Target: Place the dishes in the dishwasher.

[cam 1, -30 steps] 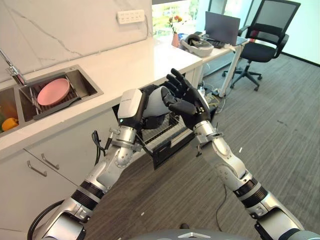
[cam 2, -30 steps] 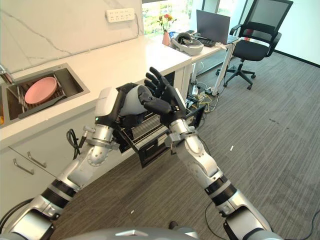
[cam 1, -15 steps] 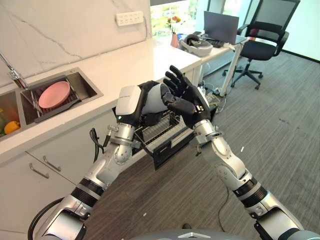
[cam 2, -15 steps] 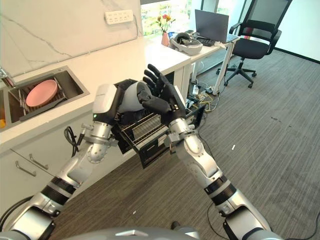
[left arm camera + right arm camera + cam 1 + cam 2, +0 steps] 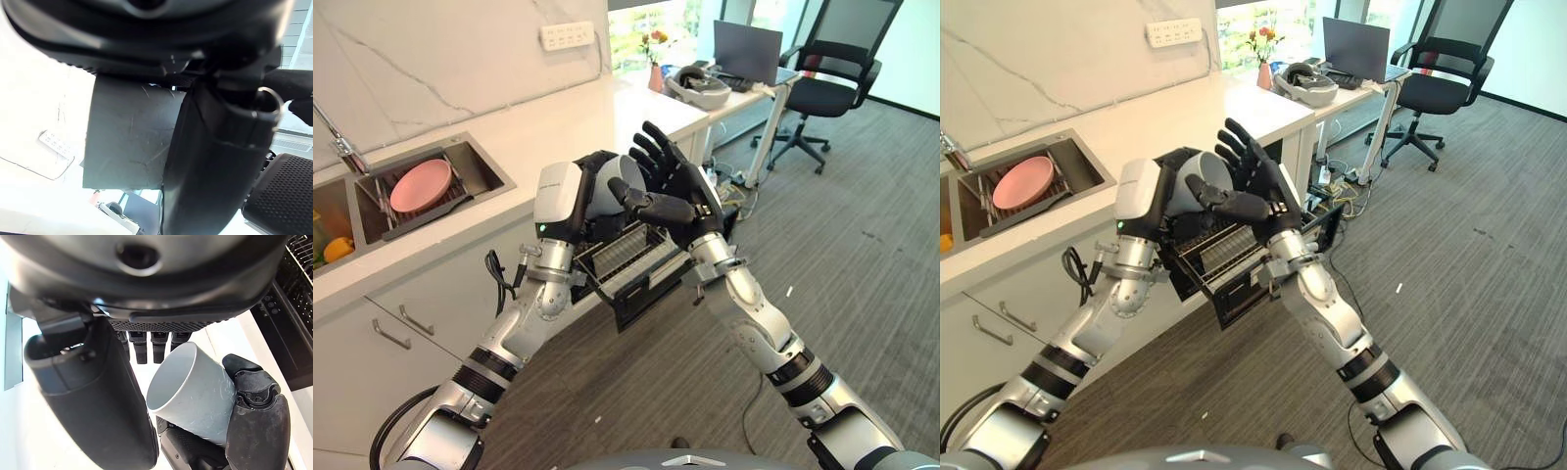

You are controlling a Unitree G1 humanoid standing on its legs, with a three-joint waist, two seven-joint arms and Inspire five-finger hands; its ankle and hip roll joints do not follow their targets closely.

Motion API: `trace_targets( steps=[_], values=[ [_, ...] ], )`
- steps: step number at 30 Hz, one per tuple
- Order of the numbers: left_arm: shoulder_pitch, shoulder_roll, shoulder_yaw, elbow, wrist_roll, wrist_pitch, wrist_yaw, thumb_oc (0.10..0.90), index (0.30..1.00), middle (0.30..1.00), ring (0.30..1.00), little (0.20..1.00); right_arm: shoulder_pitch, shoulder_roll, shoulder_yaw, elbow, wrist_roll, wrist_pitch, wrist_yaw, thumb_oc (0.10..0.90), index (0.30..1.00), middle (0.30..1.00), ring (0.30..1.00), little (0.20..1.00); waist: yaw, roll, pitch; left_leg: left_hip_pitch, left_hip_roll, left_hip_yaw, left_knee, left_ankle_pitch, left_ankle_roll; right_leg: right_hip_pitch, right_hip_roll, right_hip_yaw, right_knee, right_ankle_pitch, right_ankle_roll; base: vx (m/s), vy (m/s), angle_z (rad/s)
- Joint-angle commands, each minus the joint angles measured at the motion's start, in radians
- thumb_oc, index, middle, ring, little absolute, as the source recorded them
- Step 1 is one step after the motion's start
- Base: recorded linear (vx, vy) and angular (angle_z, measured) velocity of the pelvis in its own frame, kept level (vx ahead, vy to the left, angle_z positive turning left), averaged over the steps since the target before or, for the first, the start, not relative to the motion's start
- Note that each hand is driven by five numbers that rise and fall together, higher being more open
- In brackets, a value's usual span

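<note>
White stone makes the long worktop (image 5: 558, 117), the biggest thing here. A sink (image 5: 475, 162) is cut into it, with a pink plate (image 5: 419, 184) inside. Under the worktop the dishwasher (image 5: 636, 284) is open and its wire rack (image 5: 625, 253) is pulled out.

Both arms are up above that rack. The left hand (image 5: 254, 406) has its fingers curled round a pale grey cup (image 5: 193, 392). The right hand (image 5: 680, 191) is wide open, fingers straight and spread, just beside the cup and holding nothing.

The cup lies tipped on its side in the left hand. Its long way runs across, and its open mouth points toward the right hand's palm.

It looks stiff, smooth and quite light. I think it could slip, and it might chip if dropped on the rack. Its round wall is the best place to hold it, with the thumb on one side and fingers on the other.
</note>
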Motion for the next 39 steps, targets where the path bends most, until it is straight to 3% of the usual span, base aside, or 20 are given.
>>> trace_targets(
  steps=[1,18,29,39],
  values=[
    [-0.251,0.012,0.015,0.047,0.003,-0.033,0.049,0.4,0.3,0.3,0.3,0.3,-0.178,0.071,0.055,-0.12,-0.074,-0.057,0.088,0.8,0.9,0.9,0.9,0.9,-0.004,-0.028,-0.054,0.04,0.048,-0.036,0.004,-0.054,-0.059,0.022,-0.067,-0.032,0.018,-0.052,0.105,0.0,0.0,0.0],
    [-0.327,0.018,-0.104,-0.023,0.052,-0.051,-0.031,0.4,0.3,0.3,0.3,0.3,-0.273,0.063,0.153,-0.017,-0.138,0.048,0.044,0.8,0.9,0.9,0.9,0.9,-0.007,-0.033,-0.055,0.04,0.05,-0.038,0.004,-0.057,-0.058,0.022,-0.063,-0.032,0.018,-0.054,0.103,0.0,0.0,0.0],
    [-0.335,0.056,-0.059,-0.104,0.07,-0.051,-0.029,0.4,0.3,0.3,0.3,0.3,-0.269,0.002,0.126,-0.117,-0.213,0.073,0.047,0.8,0.9,0.9,0.9,0.9,-0.012,-0.036,-0.054,0.037,0.052,-0.039,0.004,-0.057,-0.059,0.018,-0.062,-0.033,0.018,-0.053,0.103,0.0,0.0,0.0],
    [-0.332,0.047,-0.022,-0.189,0.053,-0.074,-0.018,0.4,0.3,0.3,0.3,0.3,-0.236,0.024,0.085,-0.176,-0.296,0.048,0.039,0.8,0.9,0.9,0.9,0.9,-0.02,-0.025,-0.048,0.038,0.049,-0.038,0.004,-0.06,-0.055,0.016,-0.064,-0.03,0.018,-0.054,0.106,0.0,0.0,0.0]
  ],
)
